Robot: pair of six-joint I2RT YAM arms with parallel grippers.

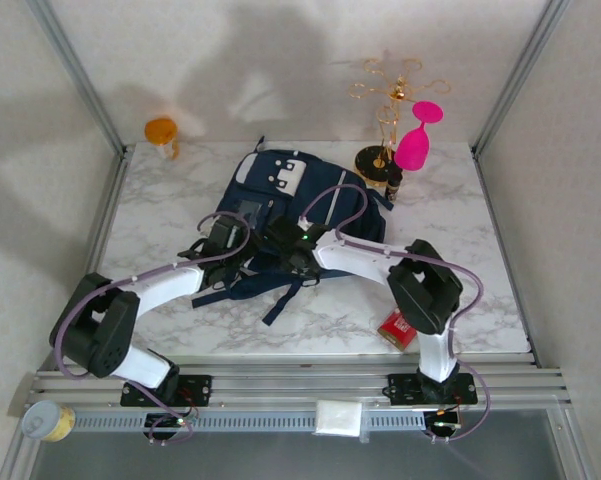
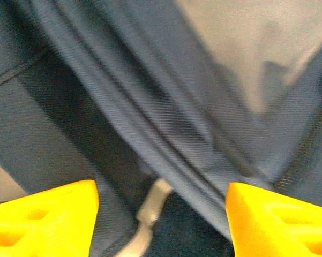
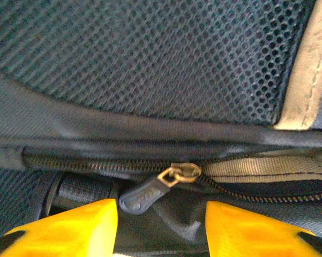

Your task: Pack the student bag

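Flat at the centre of the marble-patterned bench [image 1: 150, 215] — the student bag [image 1: 325, 200], navy with white patches, dark straps trailing toward the near edge. Bent over its near side from either flank, both arms: the left hand [image 1: 223, 238] on the bag's left part, the right hand [image 1: 288, 243] near it, toward the middle.

From the left wrist, yellow fingers [image 2: 43, 219] spread wide above blurred navy fabric and a dark strap, nothing clamped between them, a pale tab [image 2: 150, 211] low in the gap.

From the right wrist, fingers [image 3: 69, 227] likewise parted and gripping nothing, just short of a dark zip pull [image 3: 142, 197] hung from a brass-coloured slider [image 3: 183, 172]. Above the zip, a navy mesh panel [image 3: 150, 53] edged at right with pale trim. Raised marking on the pull (possibly lettering) too blurred to read.

Elsewhere on the bench: an orange cup [image 1: 162, 133] at the far left corner; a gold wire stand [image 1: 385, 100] at the far right with a bright pink goblet-shaped piece [image 1: 418, 140] against it; a red can [image 1: 397, 328] near the front edge, beside the right arm — label too small to make out.
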